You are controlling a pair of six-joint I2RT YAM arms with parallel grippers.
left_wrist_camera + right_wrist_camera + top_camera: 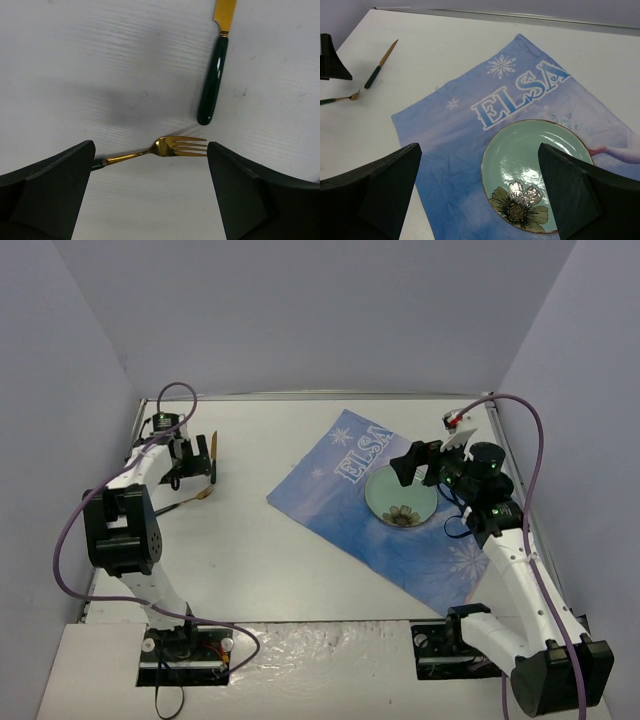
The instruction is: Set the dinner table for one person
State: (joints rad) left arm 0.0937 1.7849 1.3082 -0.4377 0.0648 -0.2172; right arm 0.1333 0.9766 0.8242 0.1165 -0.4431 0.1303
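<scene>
The white dinner table (280, 560) carries a blue Elsa placemat (325, 502) with a pale green flowered plate (400, 498) on it. A gold fork with a dark green handle (196, 498) and a matching knife (213, 454) lie on the bare table at the far left. My left gripper (195, 468) is open and empty just above them. In the left wrist view the fork (172, 147) lies between its fingers and the knife (213, 85) lies beyond. My right gripper (420, 466) is open and empty above the plate (535, 170).
Grey walls enclose the table on three sides. The placemat (450, 145) lies askew, one corner toward the table's front right edge. The right wrist view shows the fork (342, 98) and knife (379, 67) far left.
</scene>
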